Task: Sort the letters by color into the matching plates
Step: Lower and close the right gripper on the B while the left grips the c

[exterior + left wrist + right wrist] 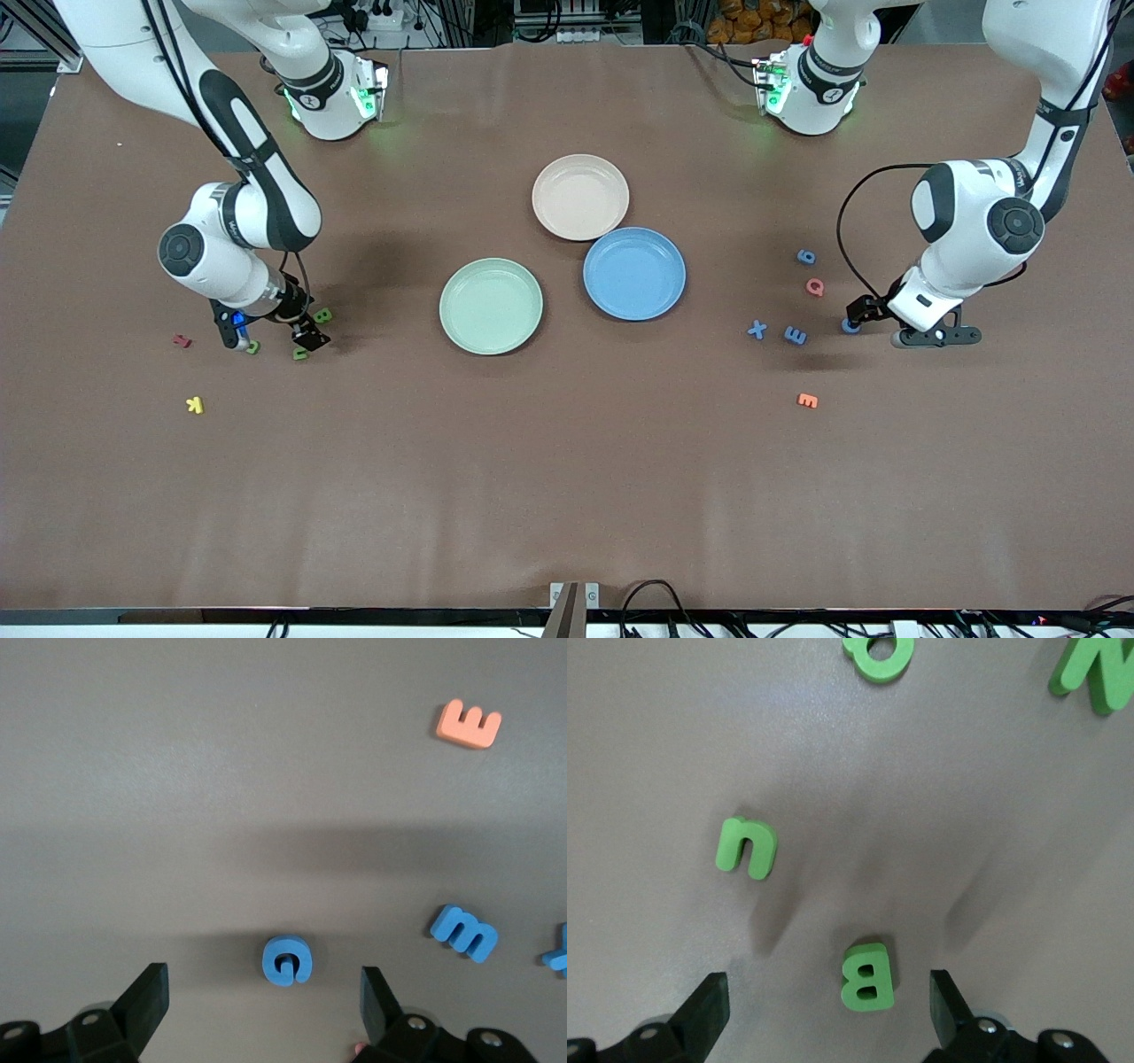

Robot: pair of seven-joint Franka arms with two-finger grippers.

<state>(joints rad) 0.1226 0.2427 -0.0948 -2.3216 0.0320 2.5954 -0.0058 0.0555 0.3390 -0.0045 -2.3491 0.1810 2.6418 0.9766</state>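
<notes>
While the blue G (287, 959) lies between the spread jaws of the left gripper (266, 1001), well apart from the blue plate (634, 273), centring should be checked before closing; the right gripper (828, 1005), likewise spread, is held over the green B (866, 975).

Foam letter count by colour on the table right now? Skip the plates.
Green letters: 4
Blue letters: 4
Red letters: 2
Yellow letter: 1
Orange letter: 1
Total: 12
</notes>
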